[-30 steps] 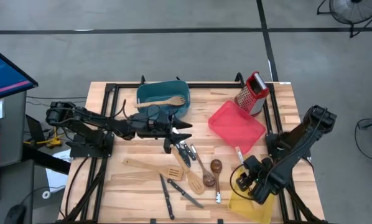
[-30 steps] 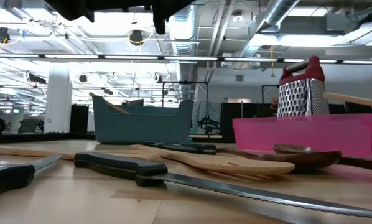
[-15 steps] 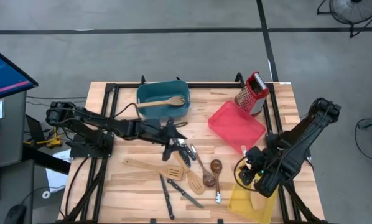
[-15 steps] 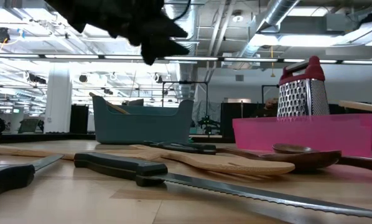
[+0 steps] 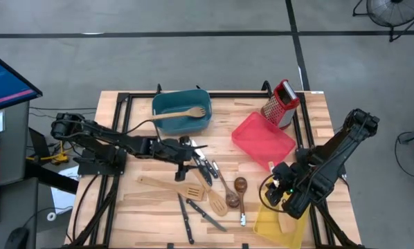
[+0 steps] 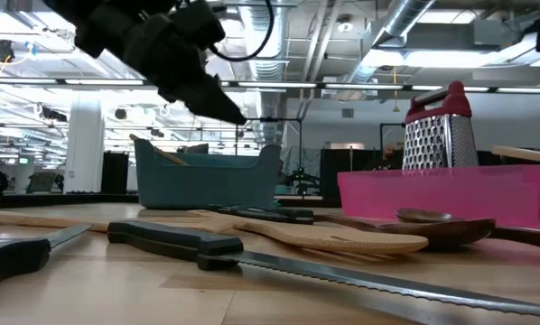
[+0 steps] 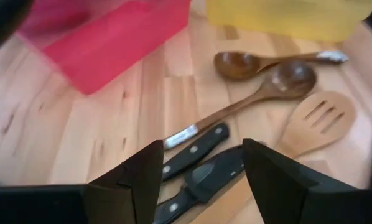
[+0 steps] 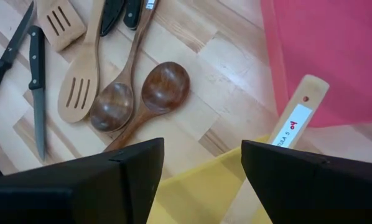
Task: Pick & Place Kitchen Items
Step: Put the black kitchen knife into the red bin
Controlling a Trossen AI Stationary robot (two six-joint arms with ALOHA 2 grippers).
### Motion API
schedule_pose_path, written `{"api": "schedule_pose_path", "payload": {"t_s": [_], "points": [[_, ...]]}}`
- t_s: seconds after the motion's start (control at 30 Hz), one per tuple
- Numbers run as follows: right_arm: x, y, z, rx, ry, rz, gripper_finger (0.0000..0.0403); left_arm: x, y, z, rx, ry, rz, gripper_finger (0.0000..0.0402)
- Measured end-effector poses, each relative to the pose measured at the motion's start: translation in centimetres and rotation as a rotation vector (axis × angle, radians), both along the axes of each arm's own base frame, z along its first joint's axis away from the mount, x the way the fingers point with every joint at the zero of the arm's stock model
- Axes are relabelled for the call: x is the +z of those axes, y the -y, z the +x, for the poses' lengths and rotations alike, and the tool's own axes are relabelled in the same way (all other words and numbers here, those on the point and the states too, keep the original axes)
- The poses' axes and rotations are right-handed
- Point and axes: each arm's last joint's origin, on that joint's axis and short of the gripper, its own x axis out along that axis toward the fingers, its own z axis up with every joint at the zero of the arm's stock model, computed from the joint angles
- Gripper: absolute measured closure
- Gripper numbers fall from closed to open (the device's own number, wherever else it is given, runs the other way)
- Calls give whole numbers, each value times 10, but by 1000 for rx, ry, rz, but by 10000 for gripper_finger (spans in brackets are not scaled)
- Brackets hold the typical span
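Left tool (image 5: pixel 193 155), fingers apart and empty, hovers above black-handled knives (image 5: pixel 205 168) at mid worktop (image 5: pixel 124 200). Judged step: reach for a knife. Best to centre one handle btwn fingers, drop straight, avoid neighbouring handles. Right tool (image 5: pixel 271 200), also apart w/ nothing held, waits over yellow bin (image 5: pixel 266 223). Left wrist view shows knife handles crossing; low view hides that. Spoons (image 8: pixel 139 96) and slotted turners (image 8: pixel 77 90) lie alongside.

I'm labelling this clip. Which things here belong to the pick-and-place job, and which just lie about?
Job:
knives
brown spoons
slotted turners
spatula
wooden fork
left gripper, jaws open
right gripper, jaws open

Lying about:
grater
teal bin
red bin
yellow bin
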Motion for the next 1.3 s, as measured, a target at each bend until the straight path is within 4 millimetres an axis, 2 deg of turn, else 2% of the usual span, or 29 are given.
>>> {"api": "schedule_pose_path", "payload": {"t_s": [0.2, 0.33, 0.53, 0.7, 1.0, 1.17, 1.3], "points": [[0, 1, 0, -4, 18, -25, 182, -2, -9, 0, 23, 54, 16, 202], [1, 2, 1, -11, 26, -32, 182, -11, -14, -5, -7, 24, 79, 202], [0, 2, 1, 4, 23, -44, 182, -17, -21, -10, -14, 7, 62, 202], [0, 5, 4, -4, 21, -47, 182, -20, -21, -3, -41, 51, 42, 202], [0, 9, 9, -12, 15, -57, 182, -51, -19, 15, -84, -18, 14, 202], [0, 9, 8, -11, 14, -57, 182, -64, -19, 16, -100, -65, 36, 202], [0, 9, 8, -10, 14, -57, 182, -66, -19, 16, -106, -75, 34, 202]]}}
